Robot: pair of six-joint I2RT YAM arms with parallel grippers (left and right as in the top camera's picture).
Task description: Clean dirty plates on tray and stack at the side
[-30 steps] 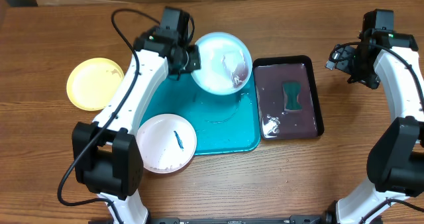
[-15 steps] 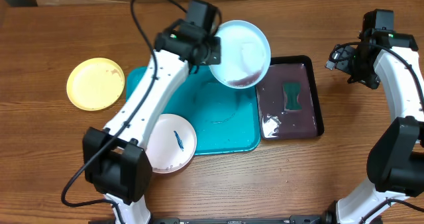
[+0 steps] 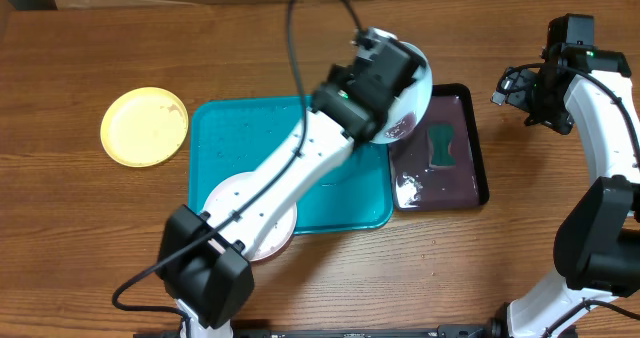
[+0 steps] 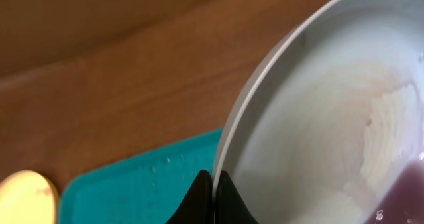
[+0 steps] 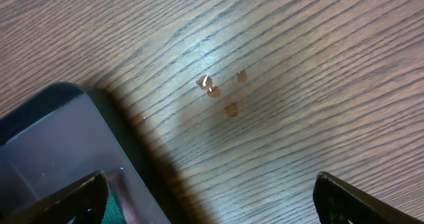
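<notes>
Left gripper (image 4: 212,187) clenched on the rim of the light blue round plastic plate (image 4: 318,118), which is held tilted in the air above the edge where the large turquoise rectangular tray (image 3: 240,138) meets the smaller glossy black tray (image 3: 458,183). Pale residue on the plate's face. Green sponge (image 3: 440,145) lies in the black tray. White round plate (image 3: 225,203) lies across the turquoise tray's front edge, partly under the left arm (image 3: 300,168). Yellow-green plate (image 3: 144,126) rests on the wooden table (image 3: 80,238), left of the tray. Right gripper (image 5: 211,184) spread wide, empty, over bare table beside the black tray's corner
</notes>
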